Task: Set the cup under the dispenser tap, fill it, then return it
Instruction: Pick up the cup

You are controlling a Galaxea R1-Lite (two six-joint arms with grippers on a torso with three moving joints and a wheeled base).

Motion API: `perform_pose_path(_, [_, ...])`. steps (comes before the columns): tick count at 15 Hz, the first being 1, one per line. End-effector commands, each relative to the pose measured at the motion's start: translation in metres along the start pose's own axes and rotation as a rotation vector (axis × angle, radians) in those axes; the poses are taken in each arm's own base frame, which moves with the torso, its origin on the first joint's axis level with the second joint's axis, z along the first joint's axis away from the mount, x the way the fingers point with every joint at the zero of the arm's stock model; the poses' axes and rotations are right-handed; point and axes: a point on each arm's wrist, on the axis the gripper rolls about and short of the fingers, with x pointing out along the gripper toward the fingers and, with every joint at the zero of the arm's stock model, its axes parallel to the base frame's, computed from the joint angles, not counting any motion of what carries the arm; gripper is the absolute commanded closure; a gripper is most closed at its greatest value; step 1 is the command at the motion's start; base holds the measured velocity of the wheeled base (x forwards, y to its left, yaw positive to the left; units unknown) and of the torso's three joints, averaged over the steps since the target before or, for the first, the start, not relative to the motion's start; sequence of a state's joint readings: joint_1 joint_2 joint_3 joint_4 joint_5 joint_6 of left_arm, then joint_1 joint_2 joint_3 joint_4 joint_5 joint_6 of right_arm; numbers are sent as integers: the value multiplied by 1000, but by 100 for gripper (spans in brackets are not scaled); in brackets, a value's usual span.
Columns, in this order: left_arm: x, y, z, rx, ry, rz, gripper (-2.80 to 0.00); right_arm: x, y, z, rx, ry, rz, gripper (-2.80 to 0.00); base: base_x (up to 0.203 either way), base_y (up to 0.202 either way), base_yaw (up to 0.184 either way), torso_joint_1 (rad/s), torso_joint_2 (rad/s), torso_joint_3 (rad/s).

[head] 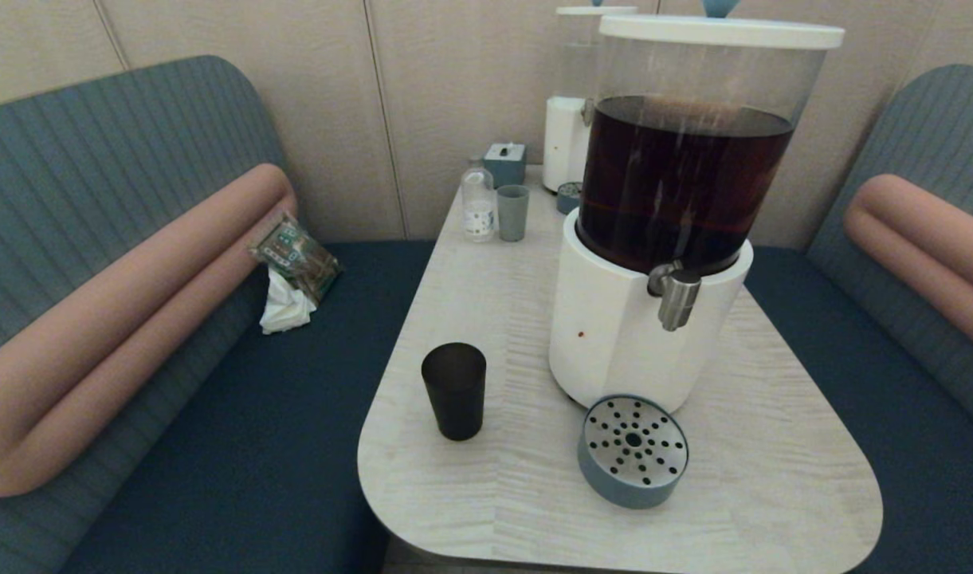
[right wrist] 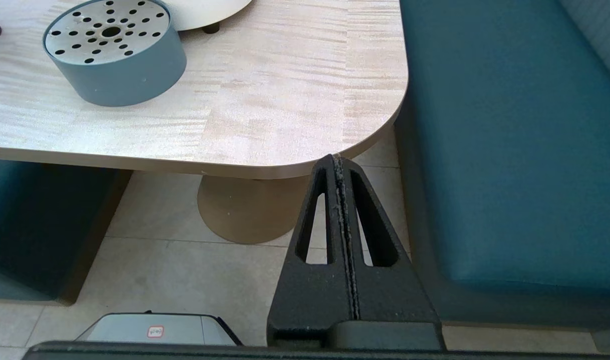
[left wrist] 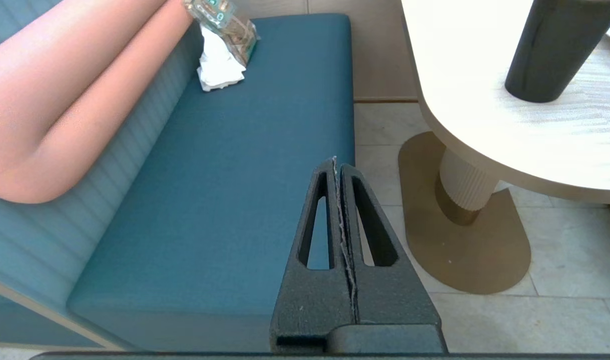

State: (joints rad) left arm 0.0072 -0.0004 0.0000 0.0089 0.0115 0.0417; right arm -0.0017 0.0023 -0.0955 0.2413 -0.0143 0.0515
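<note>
The cup [head: 453, 391] stands upright on the table [head: 773, 478], left of the dispenser tap [head: 677, 296], while the left pincer [left wrist: 334, 162] and right pincer [right wrist: 333, 161] hang pressed together, empty, below table level.

No text can be read anywhere (the packet [head: 296, 253] on the bench shows print, too small to tell).

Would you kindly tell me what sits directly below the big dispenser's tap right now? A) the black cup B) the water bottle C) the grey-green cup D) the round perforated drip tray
D: the drip tray sits on the table below the tap, while the black cup stands apart, to the left of the dispenser base.
</note>
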Motion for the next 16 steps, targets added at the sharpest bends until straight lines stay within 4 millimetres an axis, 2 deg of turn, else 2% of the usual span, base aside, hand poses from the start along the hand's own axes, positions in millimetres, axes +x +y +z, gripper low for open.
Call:
perform_pose_path(1, [0, 0, 0, -2, 1, 1, 0, 0, 0, -1, -1, 5, 0, 0, 0, 0, 0, 0, 0, 0])
perform_pose_path(10, [0, 0, 0, -20, 3, 0, 0, 0, 0, -1, -1, 5, 0, 0, 0, 0, 0, 0, 0, 0])
perform_pose_path(16, [-3, 0, 8, -11, -22, -21, 0, 0, 0, -1, -1, 5, 0, 0, 0, 0, 0, 0, 0, 0])
